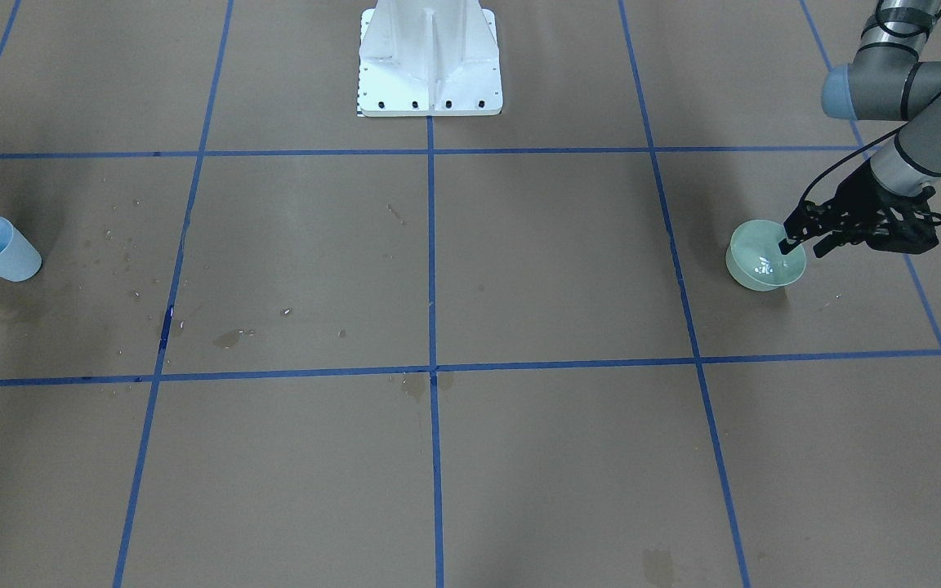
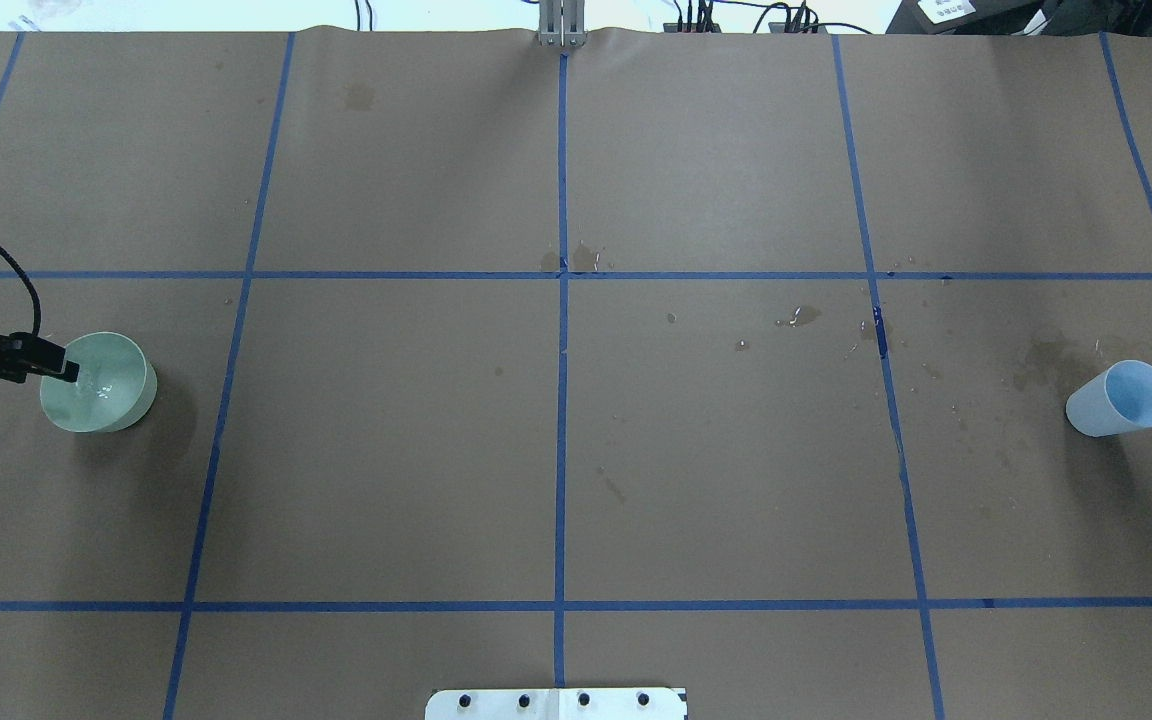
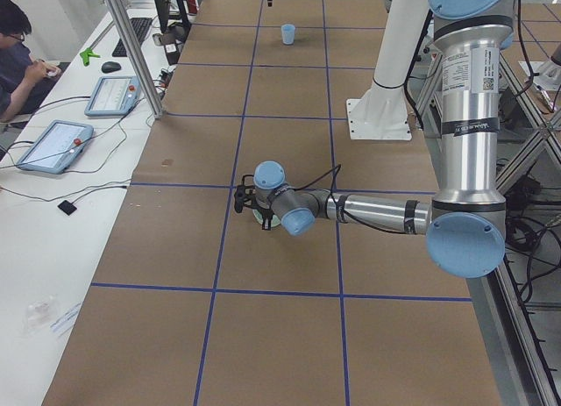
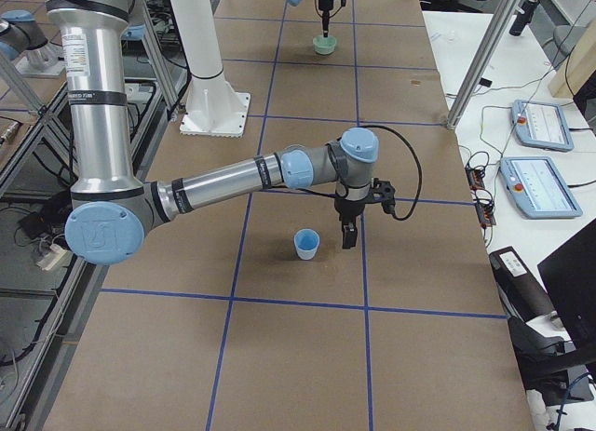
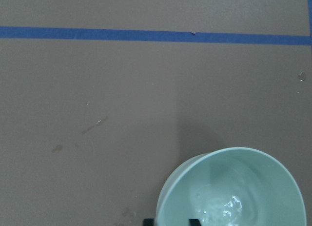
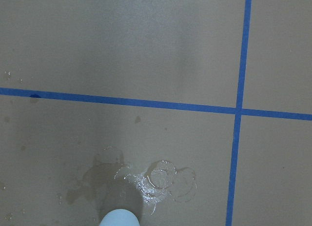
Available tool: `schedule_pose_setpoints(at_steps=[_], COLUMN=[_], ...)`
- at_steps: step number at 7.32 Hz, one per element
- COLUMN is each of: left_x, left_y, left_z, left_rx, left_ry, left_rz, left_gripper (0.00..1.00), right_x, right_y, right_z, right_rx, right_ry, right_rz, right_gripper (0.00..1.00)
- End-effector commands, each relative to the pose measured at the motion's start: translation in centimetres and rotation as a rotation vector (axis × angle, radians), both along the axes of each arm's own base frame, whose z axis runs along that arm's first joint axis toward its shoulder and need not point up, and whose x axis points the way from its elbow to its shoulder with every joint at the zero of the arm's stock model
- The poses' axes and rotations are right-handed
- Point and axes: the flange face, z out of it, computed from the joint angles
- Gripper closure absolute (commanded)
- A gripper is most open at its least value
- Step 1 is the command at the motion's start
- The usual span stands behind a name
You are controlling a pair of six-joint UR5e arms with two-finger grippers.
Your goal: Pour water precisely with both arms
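The water (image 5: 222, 206) lies as a shallow, rippling pool in the bottom of a pale green bowl (image 5: 273, 172) at my left end of the surface (image 2: 716, 480). My left tool (image 1: 803, 245) straddles the bowl's rim, one finger inside and one outside, parted narrowly and no longer pinching the wall as far as I can see.

At the far end stands an upright light-blue cup (image 4: 306, 245). The right tool (image 4: 349, 237) hangs pointing down just beside it without touching it. I cannot tell whether that tool is parted or closed.

I judge we are at the releasing step. Next I need to draw the left tool away, leaving the bowl on the surface.

The brown paper surface carries a grid of blue tape (image 2: 562, 450) and wet marks (image 6: 156, 179) near the cup. A white pedestal (image 1: 430, 61) stands mid-edge. An operator (image 3: 22, 51) sits at a side bench with tablets (image 3: 51, 146).
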Motion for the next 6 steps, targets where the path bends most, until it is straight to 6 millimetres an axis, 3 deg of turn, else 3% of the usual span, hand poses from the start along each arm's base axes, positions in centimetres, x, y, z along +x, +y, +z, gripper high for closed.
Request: schedule_pose_setpoints(at_steps=[1,3,4,6], left_x=[-0.1,-1.8,-4.5,-10.5], left_y=[0.0,-1.8,-3.8,-9.3], left_z=[-0.5,-1.1,-1.2,-3.7], left_rx=[0.002,0.012,0.044,0.097], left_ry=[0.002,-0.012,-0.073,-0.184], left_rz=[0.002,-0.009,0.014,0.089], left_gripper=[0.01,0.01,0.01,0.01], right_x=[0.0,-0.1,0.3,2.4], right_y=[0.0,-0.1,-0.1,0.6], right_z=[0.3,0.8,1.2,2.5], right_rx=[-0.007,-0.017,-0.016,-0.021], right_ry=[0.0,-0.003,-0.005,-0.041], right_rz=[0.0,-0.003,-0.011,-0.018], right_gripper=[0.01,0.01,0.01,0.01])
